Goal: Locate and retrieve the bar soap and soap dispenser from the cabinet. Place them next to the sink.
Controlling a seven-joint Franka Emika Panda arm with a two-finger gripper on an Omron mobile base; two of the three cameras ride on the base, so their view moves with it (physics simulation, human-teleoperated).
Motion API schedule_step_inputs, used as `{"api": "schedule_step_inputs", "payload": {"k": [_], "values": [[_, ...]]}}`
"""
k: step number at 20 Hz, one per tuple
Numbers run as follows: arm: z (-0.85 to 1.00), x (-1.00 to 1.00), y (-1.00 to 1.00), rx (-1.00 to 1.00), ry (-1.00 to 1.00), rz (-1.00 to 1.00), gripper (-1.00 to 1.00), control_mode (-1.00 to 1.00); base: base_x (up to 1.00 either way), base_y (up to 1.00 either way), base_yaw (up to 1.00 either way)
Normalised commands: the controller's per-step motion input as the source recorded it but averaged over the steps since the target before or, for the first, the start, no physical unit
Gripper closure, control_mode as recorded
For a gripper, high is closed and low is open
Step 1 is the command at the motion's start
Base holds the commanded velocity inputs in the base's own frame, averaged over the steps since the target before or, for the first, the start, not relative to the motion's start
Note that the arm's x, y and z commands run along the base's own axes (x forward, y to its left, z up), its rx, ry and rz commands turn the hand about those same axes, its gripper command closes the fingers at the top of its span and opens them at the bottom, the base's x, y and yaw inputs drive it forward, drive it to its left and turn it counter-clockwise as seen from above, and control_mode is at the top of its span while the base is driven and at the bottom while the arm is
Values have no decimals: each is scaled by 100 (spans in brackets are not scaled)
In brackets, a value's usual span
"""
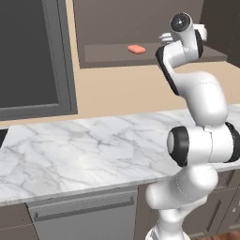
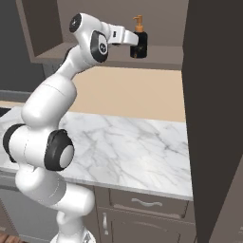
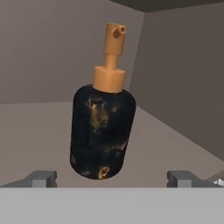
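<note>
Jaws spread wide, nothing pinched; gripper [image 3: 111, 178] sits just in front of the soap dispenser [image 3: 103, 131], which stands on the cabinet [image 2: 161, 54] shelf near its right wall. Best move, I judge: ease forward until the fingertips [image 3: 41, 178] flank the black body, then close. Bar soap [image 1: 136, 48] lies well left of the dispenser. No labels or writing visible.

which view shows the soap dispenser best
The hand view: the soap dispenser sits close and centred, black body and orange pump fully visible, between the open claw tips. The right base view shows it small on the cabinet shelf. In the left base view the arm hides it.
</note>
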Motion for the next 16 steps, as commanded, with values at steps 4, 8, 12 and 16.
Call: {"api": "schedule_step_inputs", "payload": {"k": [4, 8, 12, 16], "values": [[-16, 23, -14, -1, 0, -6, -100, -100, 0, 0, 0], [-19, 27, -27, 4, 0, -7, -100, -100, 0, 0, 0], [-18, 37, -19, 11, 0, -2, -100, -100, 0, 0, 0], [-2, 36, -19, 7, 0, 0, -100, -100, 0, 0, 0]]}}
